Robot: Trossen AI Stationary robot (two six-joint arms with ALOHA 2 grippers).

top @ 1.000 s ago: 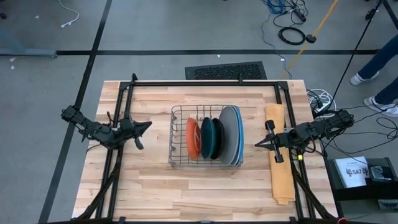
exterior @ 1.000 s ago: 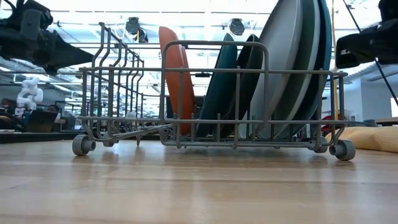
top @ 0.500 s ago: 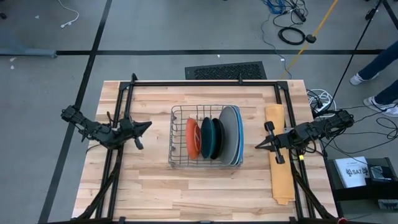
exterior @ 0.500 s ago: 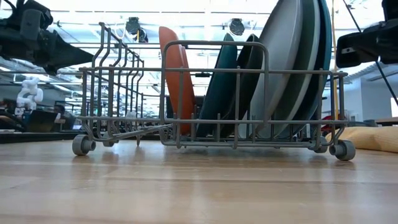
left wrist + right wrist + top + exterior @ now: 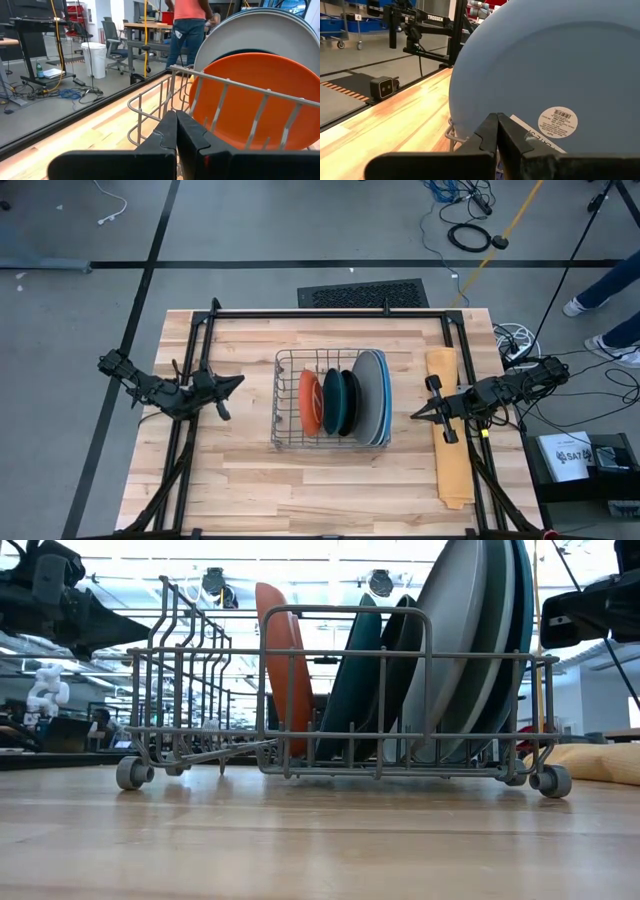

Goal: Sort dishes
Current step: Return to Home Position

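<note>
**All six plates stand in the rack, both arms clear of it**

The grey wire dish rack (image 5: 287,408) sits at the centre of the high view on the pale wooden plank surface (image 5: 300,490). All six round plastic plates stand on edge inside it, packed into its right-hand part, while the slots at its left end are bare.

From left to right in the high view come the three smaller plates:
- the small orange plate (image 5: 310,402)
- the small teal plate (image 5: 331,402)
- the small black plate (image 5: 348,402)

The three large ones follow:
- the large grey plate (image 5: 367,395)
- the large mid blue plate (image 5: 497,650)
- the large light blue plate (image 5: 545,65), at the rack's right end, with a white barcode sticker on its outer face

In the low view the large plates rise well above the rack's top rail and lean to the right. The orange one stands nearly upright.

The left tool (image 5: 236,381) hangs at centre left of the high view, well apart from the rack and pointing at it. Its two dark fingers (image 5: 167,132) are pressed together with nothing between them. In its wrist view the orange plate fills the right of the frame behind the rack wires.

The right tool (image 5: 416,413) is at centre right of the high view, near the rack's right end and aimed at the light blue plate. Its fingers (image 5: 490,131) likewise meet with no gap and carry nothing.

A yellow-orange folded cloth (image 5: 450,445) lies as a long strip down the right side of the surface, passing under the right arm.

A person (image 5: 189,25) stands in the room beyond, at the top centre of the left wrist view
</note>
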